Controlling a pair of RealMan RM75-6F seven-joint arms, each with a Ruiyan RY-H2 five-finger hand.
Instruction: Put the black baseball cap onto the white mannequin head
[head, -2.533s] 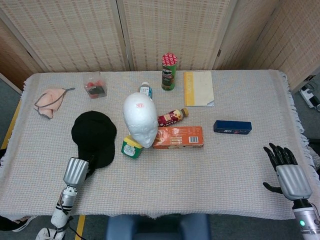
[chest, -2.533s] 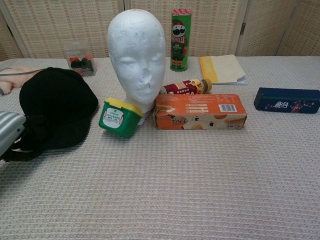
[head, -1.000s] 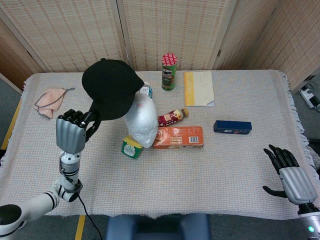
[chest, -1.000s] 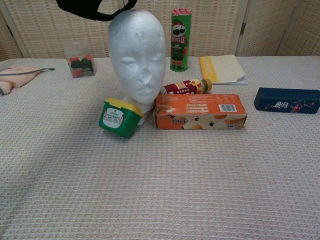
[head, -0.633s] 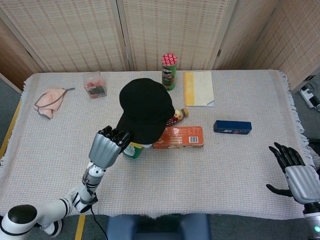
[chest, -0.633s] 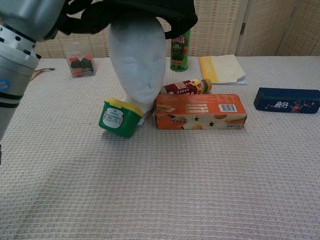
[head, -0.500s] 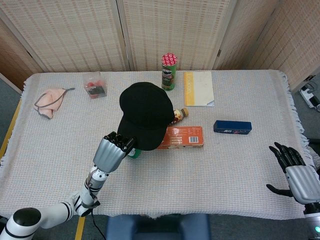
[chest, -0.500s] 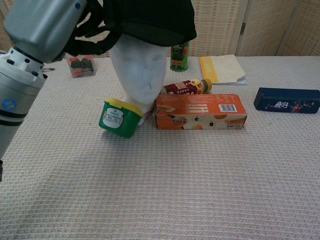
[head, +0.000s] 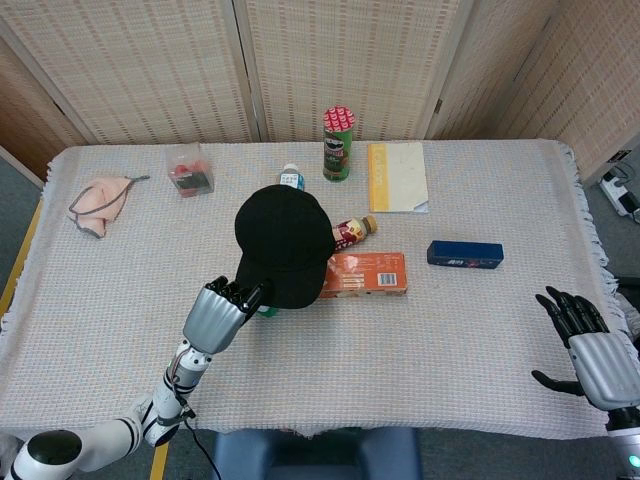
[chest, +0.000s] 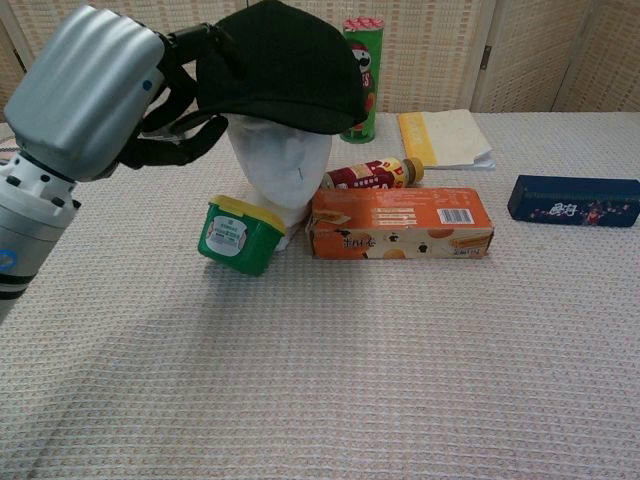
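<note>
mannequin head (chest: 280, 170) mostly under cap (chest: 275, 70)

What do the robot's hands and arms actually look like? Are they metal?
Each hand, left and right, has a ribbed silver shell on its back and black fingers. The left arm is white with dark bands; a thin black cable trails beside it.

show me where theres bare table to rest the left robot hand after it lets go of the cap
Bare cloth lies along the near edge in front of the orange box, and between the pink mask and the black cap. It is crowded around the mannequin head: green tub, bottle, box.
</note>
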